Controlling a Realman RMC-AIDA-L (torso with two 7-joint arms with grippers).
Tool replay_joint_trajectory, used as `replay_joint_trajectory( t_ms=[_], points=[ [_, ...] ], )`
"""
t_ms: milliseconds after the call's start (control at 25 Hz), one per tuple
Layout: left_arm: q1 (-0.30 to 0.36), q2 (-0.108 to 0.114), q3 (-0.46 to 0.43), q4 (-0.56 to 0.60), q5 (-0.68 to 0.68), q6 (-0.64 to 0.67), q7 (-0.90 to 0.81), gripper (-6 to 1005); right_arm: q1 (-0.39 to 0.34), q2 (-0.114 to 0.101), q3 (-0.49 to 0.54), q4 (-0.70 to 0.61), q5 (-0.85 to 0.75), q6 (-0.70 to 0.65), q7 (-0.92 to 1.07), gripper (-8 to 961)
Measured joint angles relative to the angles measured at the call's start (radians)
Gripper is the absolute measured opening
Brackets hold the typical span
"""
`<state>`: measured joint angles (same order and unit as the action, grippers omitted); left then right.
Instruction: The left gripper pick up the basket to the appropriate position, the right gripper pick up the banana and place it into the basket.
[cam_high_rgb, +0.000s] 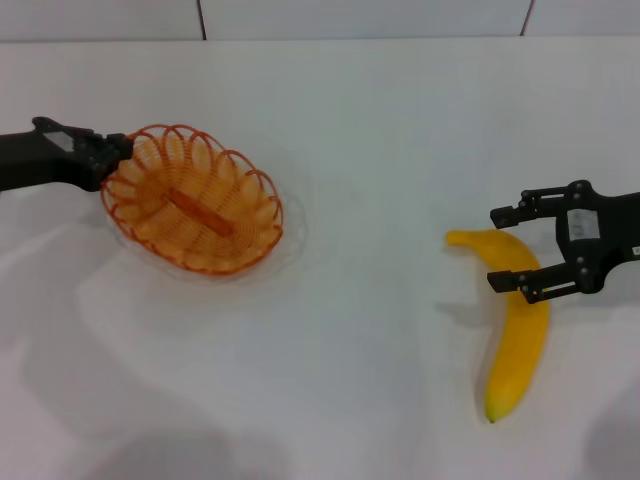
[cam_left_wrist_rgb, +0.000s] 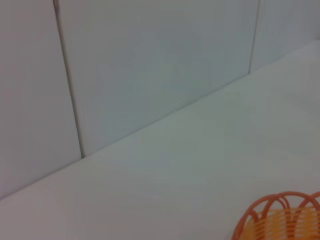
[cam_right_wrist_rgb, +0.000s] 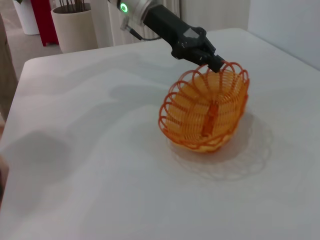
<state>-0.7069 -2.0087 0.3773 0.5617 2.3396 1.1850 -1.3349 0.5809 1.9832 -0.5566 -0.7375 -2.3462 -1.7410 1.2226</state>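
The orange wire basket (cam_high_rgb: 265, 200) is at the left of the white table, tilted, with its rim raised on the side towards my left gripper (cam_high_rgb: 118, 160). That gripper is shut on the basket's rim. In the right wrist view the basket (cam_right_wrist_rgb: 205, 112) hangs from the left gripper (cam_right_wrist_rgb: 215, 63), its low side at the table. A slice of the basket (cam_left_wrist_rgb: 280, 220) shows in the left wrist view. The yellow banana (cam_high_rgb: 520, 340) lies flat on the right. My right gripper (cam_high_rgb: 512, 248) is open, held above the banana's upper end.
A white tiled wall (cam_high_rgb: 360, 18) runs along the table's far edge. Past the table's rounded corner (cam_right_wrist_rgb: 30, 62), a pale planter (cam_right_wrist_rgb: 75, 25) and a red object (cam_right_wrist_rgb: 45, 12) stand on the floor. Bare tabletop (cam_high_rgb: 370, 300) lies between basket and banana.
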Motion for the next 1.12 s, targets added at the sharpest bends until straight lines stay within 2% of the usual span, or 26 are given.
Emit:
replay_joint_trajectory(
  t_ms=[240, 840, 1120],
  points=[
    [-0.007, -0.021, 0.001, -0.049, -0.062, -0.054, 0.022, 45, 0.004, 0.001, -0.014, 0.007, -0.001, 0.000, 0.000, 817],
    [-0.017, -0.020, 0.000, -0.148, -0.271, -0.110, 0.110, 46, 0.011, 0.008, -0.035, 0.023, -0.001, 0.025, -0.003, 817],
    [-0.029, -0.020, 0.001, -0.194, -0.325, -0.113, 0.138, 45, 0.013, 0.010, -0.034, 0.023, -0.001, 0.025, -0.006, 817]
  ],
)
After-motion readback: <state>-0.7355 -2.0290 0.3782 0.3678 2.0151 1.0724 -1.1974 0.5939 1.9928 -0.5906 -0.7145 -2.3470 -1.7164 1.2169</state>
